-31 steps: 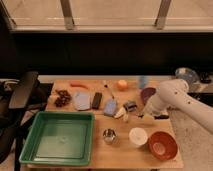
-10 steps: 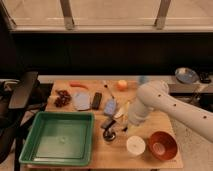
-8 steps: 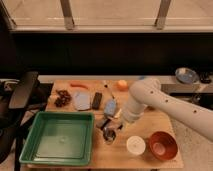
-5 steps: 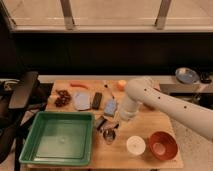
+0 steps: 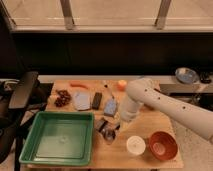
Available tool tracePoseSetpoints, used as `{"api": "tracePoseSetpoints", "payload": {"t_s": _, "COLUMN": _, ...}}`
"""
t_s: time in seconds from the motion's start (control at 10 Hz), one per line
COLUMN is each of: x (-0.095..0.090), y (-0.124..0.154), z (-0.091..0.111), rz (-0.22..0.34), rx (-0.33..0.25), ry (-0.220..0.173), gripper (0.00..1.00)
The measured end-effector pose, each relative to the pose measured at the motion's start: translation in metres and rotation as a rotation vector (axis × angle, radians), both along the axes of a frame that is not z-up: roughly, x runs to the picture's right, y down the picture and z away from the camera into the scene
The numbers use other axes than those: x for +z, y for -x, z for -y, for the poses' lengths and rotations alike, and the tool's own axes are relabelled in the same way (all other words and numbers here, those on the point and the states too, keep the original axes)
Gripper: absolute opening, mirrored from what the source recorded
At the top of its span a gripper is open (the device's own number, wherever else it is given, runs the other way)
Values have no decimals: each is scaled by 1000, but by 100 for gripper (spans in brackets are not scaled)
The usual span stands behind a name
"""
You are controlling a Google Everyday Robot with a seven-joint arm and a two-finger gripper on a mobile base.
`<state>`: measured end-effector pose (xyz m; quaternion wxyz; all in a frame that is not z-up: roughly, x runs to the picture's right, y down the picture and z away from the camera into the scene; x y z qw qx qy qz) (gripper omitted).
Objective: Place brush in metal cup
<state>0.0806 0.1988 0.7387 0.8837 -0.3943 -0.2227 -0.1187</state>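
the wooden table [image 5: 150, 127] is seen with a green tray [image 5: 60, 137] at its near left. the white arm [image 5: 165, 105] is reached in from the right, and the gripper [image 5: 111, 126] is held shut above the metal cup [image 5: 109, 135]. whether the brush is gripped cannot be told.

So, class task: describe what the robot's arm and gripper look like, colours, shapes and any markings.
The arm is a thick, rounded white tube, smooth like a plastic shell, with a row of small dark dots along its side. It narrows to a white wrist ending in a dark gripper, beside the metal cup. No loose cables show.
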Motion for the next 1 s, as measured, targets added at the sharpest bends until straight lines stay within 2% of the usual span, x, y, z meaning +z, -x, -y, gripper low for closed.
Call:
{"api": "tracePoseSetpoints", "payload": {"t_s": 0.4, "x": 0, "y": -12, "z": -7, "rz": -9, "rx": 7, "ry": 9, "gripper": 6}}
{"api": "tracePoseSetpoints", "payload": {"t_s": 0.9, "x": 7, "y": -25, "z": -20, "rz": -25, "rx": 29, "ry": 38, "gripper": 6}}
{"api": "tracePoseSetpoints", "payload": {"t_s": 1.0, "x": 10, "y": -26, "z": -26, "rz": -26, "rx": 26, "ry": 53, "gripper": 14}}
